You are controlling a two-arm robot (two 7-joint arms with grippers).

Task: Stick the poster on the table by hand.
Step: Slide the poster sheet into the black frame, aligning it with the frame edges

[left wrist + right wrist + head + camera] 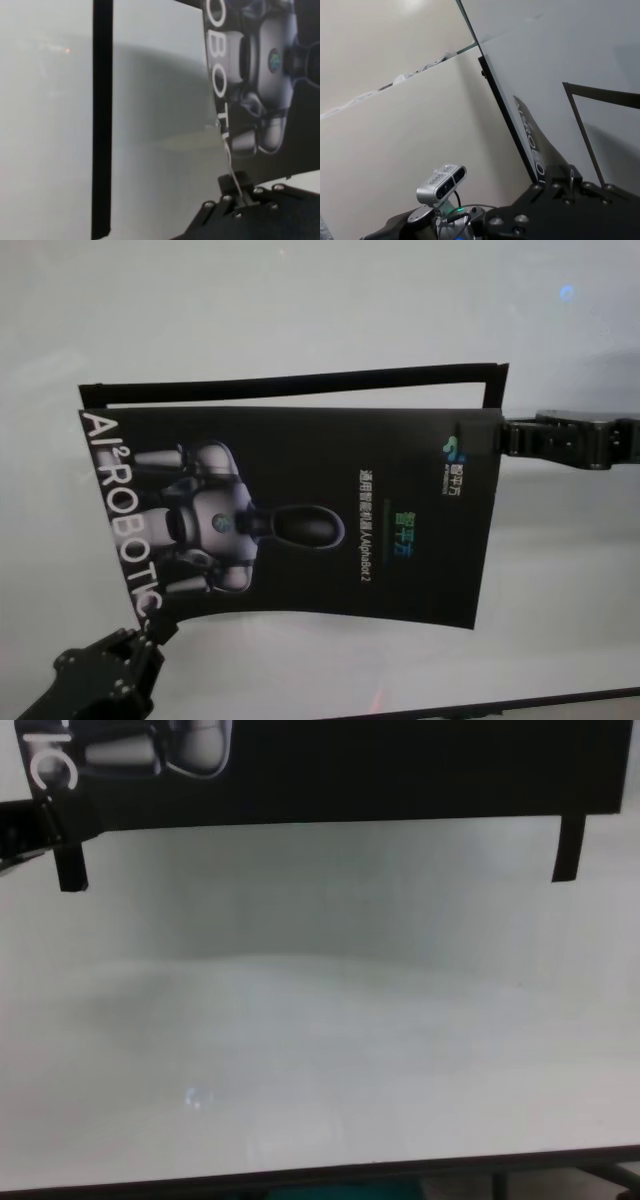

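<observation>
The poster [300, 515], a glossy black sheet with white lettering and a grey robot image, hangs curved above the table [300, 300]. My left gripper [150, 628] is shut on its near left corner; the left wrist view shows the poster's thin edge [227, 150] pinched in that gripper [240, 194]. At the poster's far right edge, my right gripper [503, 435] is shut on it. The poster [535, 150] runs edge-on into the right gripper [570, 180] in the right wrist view. In the chest view the poster [350, 770] fills the top.
Narrow black tape strips [300, 380] form an open frame on the table under the poster; their near ends [70, 865] [568, 850] show in the chest view. The table's dark front edge [320, 1175] runs along the bottom. A silver camera unit [442, 182] sits beyond the table's edge.
</observation>
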